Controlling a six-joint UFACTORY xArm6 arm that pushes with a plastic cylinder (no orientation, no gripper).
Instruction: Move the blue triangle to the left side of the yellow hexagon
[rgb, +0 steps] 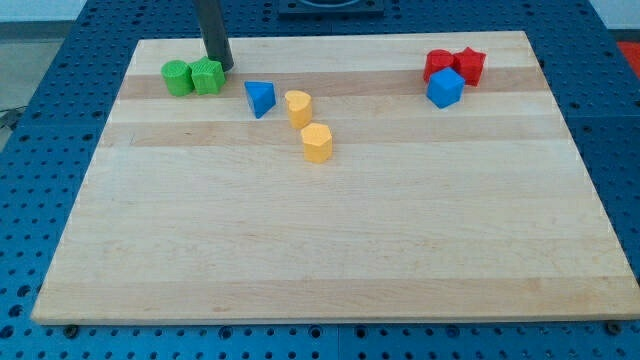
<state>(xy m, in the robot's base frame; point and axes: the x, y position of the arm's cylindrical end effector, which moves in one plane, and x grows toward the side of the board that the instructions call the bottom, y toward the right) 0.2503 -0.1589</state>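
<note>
The rod's lower end, my tip (220, 66), is shown resting on the wooden board (330, 260) near the view's top left, touching or just beside the right-hand green block (207, 76), with a second green block (178, 77) at its left; being a bare rod, it has no jaws and nothing is held. The blue triangle (260, 98) is seen just left of the upper yellow block (298, 107), while the yellow hexagon (317, 143) lies lower right. A blue cube (445, 88) and two red blocks (455, 65) are bunched together, well away from the rest. A push aimed off-centre is judged likely to spin the triangle or knock the upper yellow block into the hexagon.
</note>
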